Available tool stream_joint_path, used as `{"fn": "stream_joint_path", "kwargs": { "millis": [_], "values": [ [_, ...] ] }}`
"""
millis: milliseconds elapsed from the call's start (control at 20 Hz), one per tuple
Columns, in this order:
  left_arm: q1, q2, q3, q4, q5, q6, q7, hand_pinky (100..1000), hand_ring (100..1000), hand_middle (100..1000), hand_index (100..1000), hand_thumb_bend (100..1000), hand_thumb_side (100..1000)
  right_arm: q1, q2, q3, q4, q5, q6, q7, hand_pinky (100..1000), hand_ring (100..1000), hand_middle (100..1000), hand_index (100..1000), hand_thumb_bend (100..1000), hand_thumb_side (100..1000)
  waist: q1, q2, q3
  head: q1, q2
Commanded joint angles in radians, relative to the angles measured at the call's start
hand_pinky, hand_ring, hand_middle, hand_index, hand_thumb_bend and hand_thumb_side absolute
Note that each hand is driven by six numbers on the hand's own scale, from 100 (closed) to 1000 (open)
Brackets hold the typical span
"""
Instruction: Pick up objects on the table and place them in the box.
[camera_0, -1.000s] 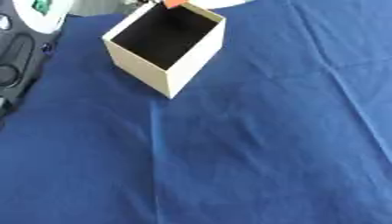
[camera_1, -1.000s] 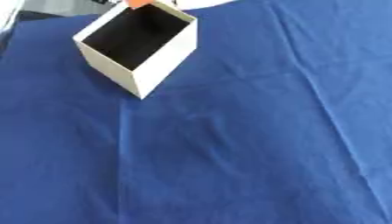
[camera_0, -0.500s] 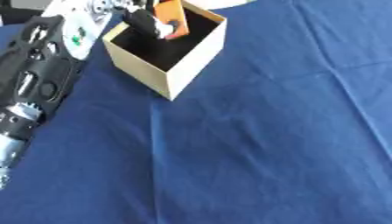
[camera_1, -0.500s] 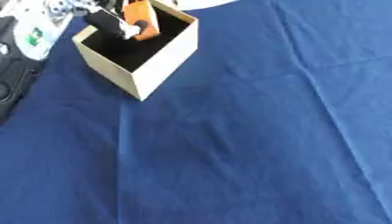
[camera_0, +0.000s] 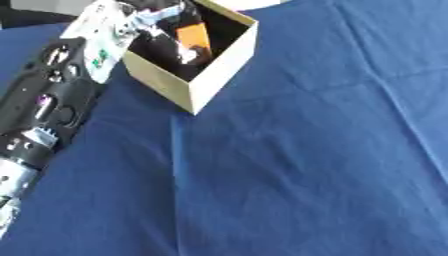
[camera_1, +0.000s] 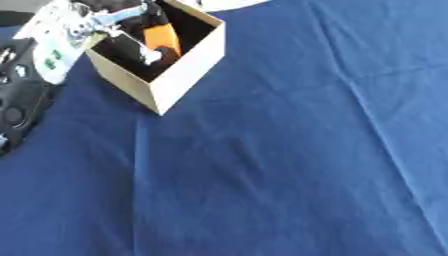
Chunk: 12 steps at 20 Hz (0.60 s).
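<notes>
box (camera_0: 213, 79): an open cardboard box, at the far left of the blue cloth (camera_0: 306, 165), turned with one corner toward the near side, so its mouth is free for the arm coming from the left.
left hand (camera_0: 162, 35): it reaches down into the box mouth; fingers are curled round the orange object, probably to lower it inside and not drop it.
orange object (camera_1: 161, 40): inside the box, near the top, held in the hand.
right hand: not visible.
</notes>
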<state>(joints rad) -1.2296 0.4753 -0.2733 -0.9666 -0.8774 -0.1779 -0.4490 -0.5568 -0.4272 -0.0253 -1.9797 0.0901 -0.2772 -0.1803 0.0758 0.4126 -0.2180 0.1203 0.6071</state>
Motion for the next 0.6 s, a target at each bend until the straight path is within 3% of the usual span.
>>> {"fn": "stream_joint_path", "kwargs": {
  "millis": [50,150,200,250,600],
  "values": [
    [-0.015,0.015,0.011,-0.006,-0.036,-0.015,0.004,469,655,722,828,286,382,-0.007,-0.010,-0.013,-0.020,0.000,0.002,-0.003,797,697,636,755,100,882,-0.004,-0.023,0.000,0.003,0.006],
    [-0.015,0.017,0.010,-0.008,-0.067,-0.015,0.007,503,712,789,901,610,506,-0.005,-0.010,-0.013,-0.020,0.000,0.003,-0.003,796,697,636,755,100,883,-0.003,-0.025,0.000,0.003,0.008],
    [-0.016,0.017,0.011,-0.010,-0.083,-0.014,0.009,518,734,809,909,709,527,-0.004,-0.010,-0.013,-0.020,0.001,0.003,-0.002,796,697,636,755,100,882,-0.003,-0.026,0.001,0.003,0.009],
    [-0.016,0.019,0.012,-0.012,-0.099,-0.011,0.010,532,747,819,913,745,531,-0.003,-0.010,-0.013,-0.020,0.001,0.004,-0.002,796,697,636,755,100,883,-0.003,-0.027,0.001,0.003,0.010],
    [-0.026,0.022,0.026,-0.055,-0.117,-0.002,0.031,517,734,798,891,658,581,0.004,-0.008,-0.015,-0.020,0.002,0.008,-0.003,796,697,636,755,100,882,-0.005,-0.035,0.009,-0.003,0.019]
  ]
}}
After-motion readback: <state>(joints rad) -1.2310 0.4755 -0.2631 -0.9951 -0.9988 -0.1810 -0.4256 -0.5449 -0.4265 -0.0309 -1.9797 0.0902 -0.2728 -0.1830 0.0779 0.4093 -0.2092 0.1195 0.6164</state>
